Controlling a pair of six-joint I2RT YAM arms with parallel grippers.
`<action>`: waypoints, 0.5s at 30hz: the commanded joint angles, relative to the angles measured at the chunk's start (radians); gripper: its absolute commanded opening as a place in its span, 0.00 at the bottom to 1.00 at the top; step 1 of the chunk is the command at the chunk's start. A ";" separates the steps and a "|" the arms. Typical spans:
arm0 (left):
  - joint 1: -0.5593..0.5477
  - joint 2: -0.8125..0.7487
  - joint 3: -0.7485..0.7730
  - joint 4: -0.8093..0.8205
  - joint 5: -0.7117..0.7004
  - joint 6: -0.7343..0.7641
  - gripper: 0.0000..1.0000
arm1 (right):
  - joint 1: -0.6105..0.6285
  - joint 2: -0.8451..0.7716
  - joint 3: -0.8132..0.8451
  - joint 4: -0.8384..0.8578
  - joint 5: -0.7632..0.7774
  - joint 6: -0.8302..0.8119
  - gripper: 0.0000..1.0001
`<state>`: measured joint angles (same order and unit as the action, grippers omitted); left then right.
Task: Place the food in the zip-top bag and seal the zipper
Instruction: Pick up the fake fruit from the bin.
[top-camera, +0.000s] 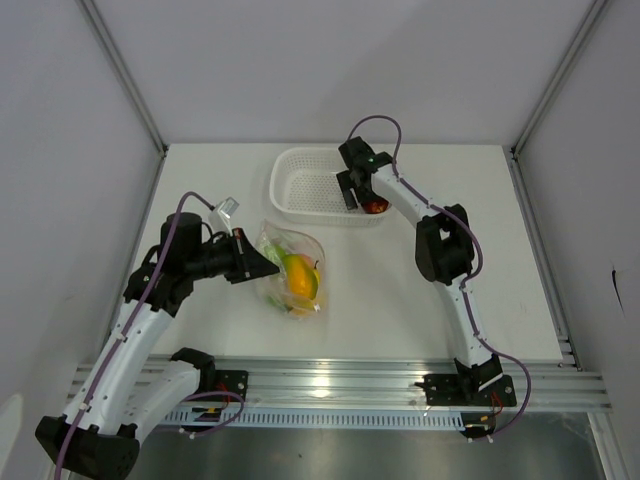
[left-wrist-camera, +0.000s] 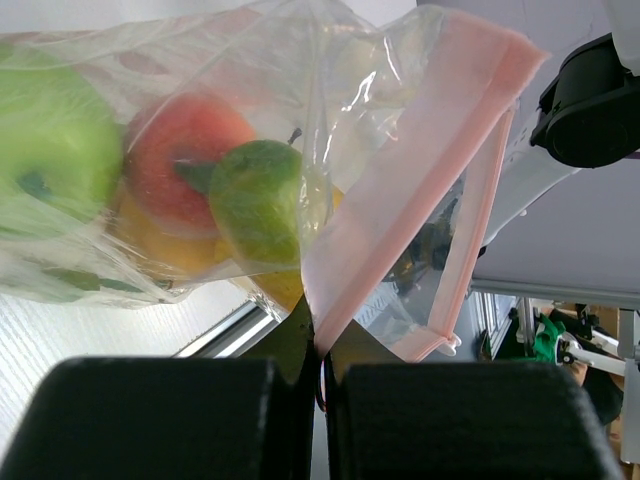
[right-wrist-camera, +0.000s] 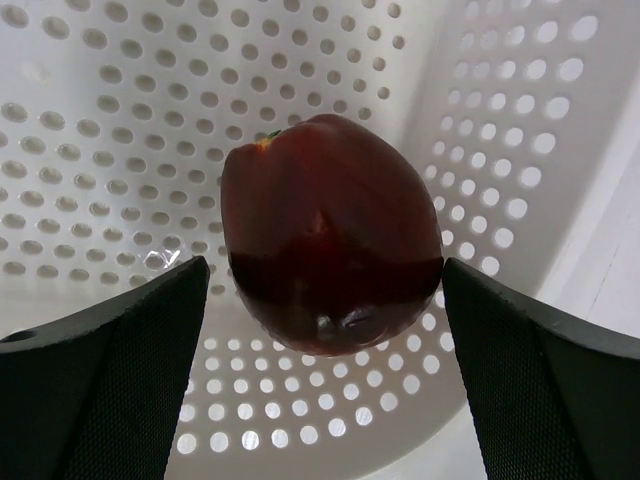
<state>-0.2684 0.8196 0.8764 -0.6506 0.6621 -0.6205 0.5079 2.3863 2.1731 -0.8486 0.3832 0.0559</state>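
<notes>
1. A white surface (top-camera: 400, 300) lies between plain grey walls, with both arms bolted along its near edge.
2. A white perforated basket (top-camera: 305, 185) sits at the far edge, about the middle.
3. A dark red apple (right-wrist-camera: 330, 230) lies in the basket's near right corner, on the perforated floor close to the side wall.
4. The right tool (right-wrist-camera: 325, 290) reaches into that corner, spread wide, with one finger on either side of the apple. The left finger shows a sliver of basket between it and the fruit. At the right finger I cannot tell whether there is contact.
5. A clear crinkly bag (top-camera: 290, 275) lies left of centre on the surface, between the basket and the near edge.
6. Inside the bag are a green apple (left-wrist-camera: 50, 150), a red-orange peach (left-wrist-camera: 180, 140), a smaller green fruit (left-wrist-camera: 255, 195) and a yellow-orange mango (top-camera: 300, 278), packed against each other.
7. The pink zipper strip (left-wrist-camera: 400, 200) runs along the bag's edge. In the left wrist view its two bands stand apart.
8. The left tool (left-wrist-camera: 320, 380) is pressed together, pinching the bag at the lower end of the strip.
</notes>
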 joint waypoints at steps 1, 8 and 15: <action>-0.003 -0.016 -0.005 0.023 0.022 0.002 0.01 | 0.004 -0.007 -0.001 0.009 -0.007 0.016 0.99; -0.003 -0.028 -0.002 0.009 0.016 0.004 0.01 | -0.006 0.020 0.014 0.046 -0.009 0.009 0.99; -0.003 -0.037 -0.004 0.000 0.010 0.004 0.01 | -0.023 0.042 0.024 0.066 -0.043 0.010 0.90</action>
<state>-0.2684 0.7967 0.8764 -0.6537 0.6617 -0.6205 0.4938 2.4119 2.1685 -0.8143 0.3569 0.0589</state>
